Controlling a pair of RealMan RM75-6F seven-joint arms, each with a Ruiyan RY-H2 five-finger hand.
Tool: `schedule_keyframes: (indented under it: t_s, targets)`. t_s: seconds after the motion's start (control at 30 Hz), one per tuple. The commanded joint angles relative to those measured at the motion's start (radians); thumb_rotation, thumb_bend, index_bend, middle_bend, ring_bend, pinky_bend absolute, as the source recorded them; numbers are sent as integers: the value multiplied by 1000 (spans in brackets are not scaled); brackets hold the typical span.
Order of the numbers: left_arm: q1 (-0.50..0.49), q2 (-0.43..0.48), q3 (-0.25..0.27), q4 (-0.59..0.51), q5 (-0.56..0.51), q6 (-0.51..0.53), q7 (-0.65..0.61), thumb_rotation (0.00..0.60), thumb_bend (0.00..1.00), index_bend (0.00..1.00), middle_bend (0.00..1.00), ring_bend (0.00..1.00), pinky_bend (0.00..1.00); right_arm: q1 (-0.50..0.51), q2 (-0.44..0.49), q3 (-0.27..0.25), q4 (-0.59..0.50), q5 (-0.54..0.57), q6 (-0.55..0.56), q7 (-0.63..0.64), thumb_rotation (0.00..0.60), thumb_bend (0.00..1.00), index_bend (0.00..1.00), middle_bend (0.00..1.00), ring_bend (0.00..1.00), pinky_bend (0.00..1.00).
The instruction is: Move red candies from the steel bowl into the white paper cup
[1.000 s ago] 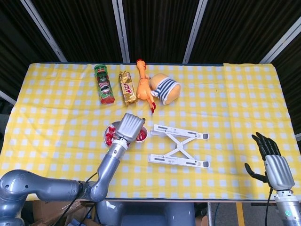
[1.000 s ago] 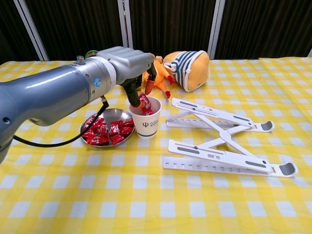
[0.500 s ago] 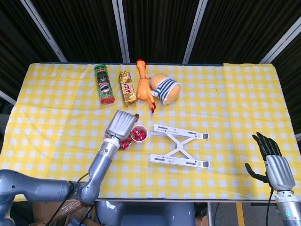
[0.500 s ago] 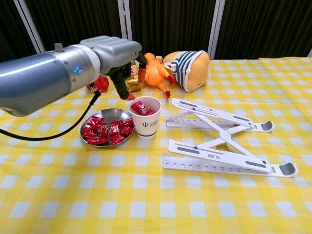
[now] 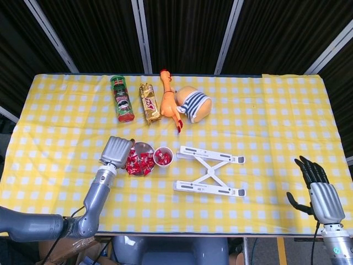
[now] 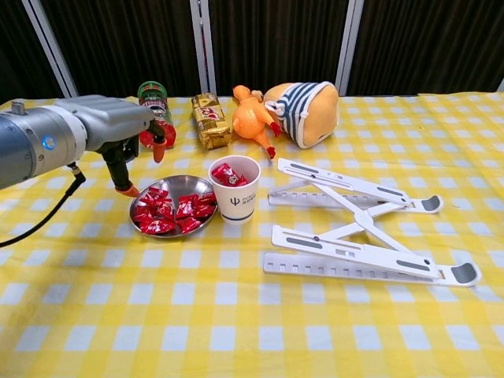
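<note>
Red candies lie heaped in one steel bowl on the yellow checked tablecloth, too many and too overlapped to count; a few more, perhaps two or three, show at the mouth of the single white paper cup, which stands upright just right of the bowl and seems to touch its rim. In the head view the bowl and cup sit side by side near the table's middle.

One left hand hovers above and just left of the bowl, apart from it, fingers pointing down with red-tipped fingertips spread and nothing between them; it is released. In the head view the left hand overlaps the bowl's left edge. One right hand shows only in the head view, over the near right corner of the table, fingers extended and apart, holding nothing.

Right of the cup lies one white folding stand, flat, its arms crossed. Along the far side stand four things in a row: one green crisp can lying on its side, one gold-wrapped packet just right of it, one orange rubber chicken, and one plush toy with a striped band, touching the chicken.
</note>
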Motion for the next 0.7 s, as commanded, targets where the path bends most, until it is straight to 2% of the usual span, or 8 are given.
schedule_keyframes:
  t_s: [0.03, 0.27, 0.7]
  targets:
    - [-8, -34, 8, 39, -30, -16, 11, 600, 196, 368, 908, 950, 986, 0, 0, 0, 0, 0, 0, 1, 600, 412, 0, 0, 0, 0]
    - [-31, -87, 10, 107, -75, -25, 49, 600, 196, 365, 911, 951, 986, 0, 4, 2, -1, 2, 0, 11, 600, 411, 0, 0, 0, 0]
    - [-62, -97, -4, 194, -124, -55, 95, 600, 204, 386, 917, 953, 986, 2, 5, 3, -2, 5, -4, 15, 600, 412, 0, 0, 0, 0]
